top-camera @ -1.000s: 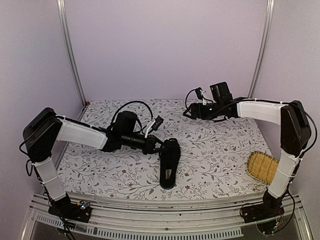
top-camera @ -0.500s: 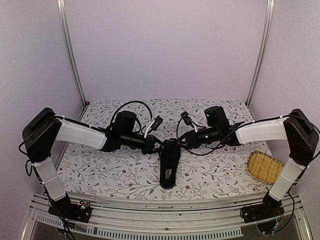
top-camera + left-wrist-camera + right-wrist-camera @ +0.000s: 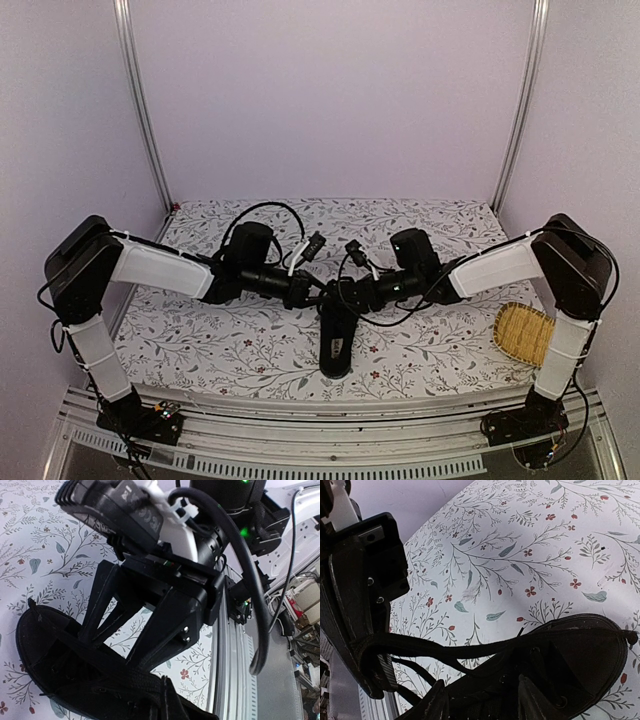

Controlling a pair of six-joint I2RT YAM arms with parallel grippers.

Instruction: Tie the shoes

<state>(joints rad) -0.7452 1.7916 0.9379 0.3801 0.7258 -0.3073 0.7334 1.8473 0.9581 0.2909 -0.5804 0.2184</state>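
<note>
Shoe [image 3: 337,335] lies by the middle of the table's [image 3: 440,322] near edge, opening toward that edge. At its laced far end 2 grippers meet: the left gripper [image 3: 316,292] clamps 1 lace [image 3: 445,647] pulled taut, the right gripper [image 3: 352,294] is half open, fingertips over the lacing. Open room shows toward the left, right and far edges; a woven tray [image 3: 525,333] sits by the right edge, well apart from the shoe.

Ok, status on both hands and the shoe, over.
Right hand open over the shoe. Left hand at a taut lace, grip unclear. Woven tray far right, clear.
</note>
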